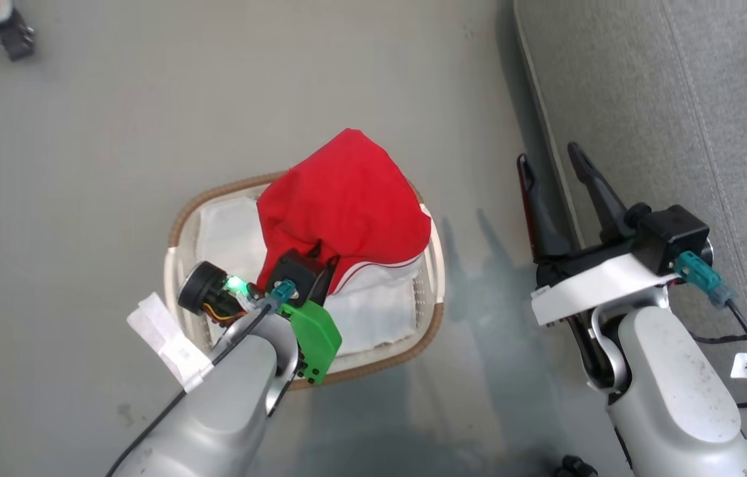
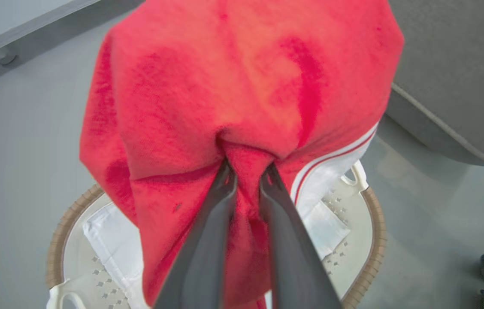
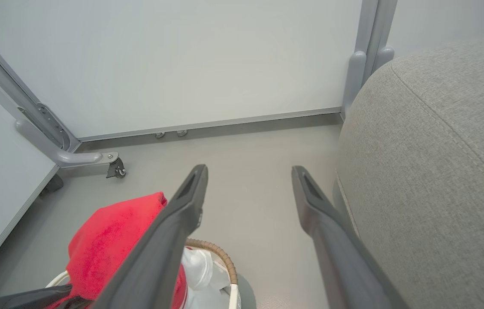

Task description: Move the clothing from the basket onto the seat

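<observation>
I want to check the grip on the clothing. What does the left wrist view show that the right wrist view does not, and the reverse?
Left wrist view, not the right one: a close view of the left gripper shut on a bunched fold of the red garment, and the perforated bottom of the basket.
Right wrist view, not the left one: the right gripper, open and empty above the floor, the pale wall panels and a small caster.
Both: the garment, the basket's brown rim, the white cloth inside it, the grey seat and the floor.

Probably a test lab: white partition panels (image 3: 182, 64) on castered metal frames (image 3: 83, 158), grey floor (image 3: 246, 150).
</observation>
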Motion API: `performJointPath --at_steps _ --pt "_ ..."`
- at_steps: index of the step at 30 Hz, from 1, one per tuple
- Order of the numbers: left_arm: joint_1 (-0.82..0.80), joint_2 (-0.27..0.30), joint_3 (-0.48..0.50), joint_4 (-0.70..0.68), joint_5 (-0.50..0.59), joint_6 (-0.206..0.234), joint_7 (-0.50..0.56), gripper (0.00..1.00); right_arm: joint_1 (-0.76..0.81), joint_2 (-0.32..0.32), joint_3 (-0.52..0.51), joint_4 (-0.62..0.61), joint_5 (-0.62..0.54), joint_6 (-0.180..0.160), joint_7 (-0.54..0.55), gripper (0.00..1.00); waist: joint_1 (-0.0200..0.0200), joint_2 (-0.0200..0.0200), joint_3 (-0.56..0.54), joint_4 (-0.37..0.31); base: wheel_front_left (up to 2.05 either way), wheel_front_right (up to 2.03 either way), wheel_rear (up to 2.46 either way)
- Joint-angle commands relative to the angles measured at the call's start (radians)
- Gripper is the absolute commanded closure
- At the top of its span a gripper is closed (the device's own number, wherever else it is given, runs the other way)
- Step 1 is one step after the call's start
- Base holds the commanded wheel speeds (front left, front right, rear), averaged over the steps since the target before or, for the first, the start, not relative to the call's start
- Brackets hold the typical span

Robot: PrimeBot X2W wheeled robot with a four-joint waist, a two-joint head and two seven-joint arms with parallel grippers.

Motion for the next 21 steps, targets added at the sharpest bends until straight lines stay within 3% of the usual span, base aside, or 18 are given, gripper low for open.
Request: performJointPath --at_steps 1,21 --pt "0.030 0.001 0.009 -0.023 0.000 0.005 -0.005 1.00 0.024 -0.005 -0.002 0.008 -0.008 -0.001 -0.005 0.00 0.0000 0.0000 -0.095 0.067 0.00 0.00 0.00" --pt "0.249 0.019 0.212 -0.396 0.057 0.014 -0.005 1.00 0.183 -0.007 -0.015 0.080 -0.038 -0.001 -0.005 0.00 0.0000 0.0000 -0.313 0.112 0.00 0.00 0.00"
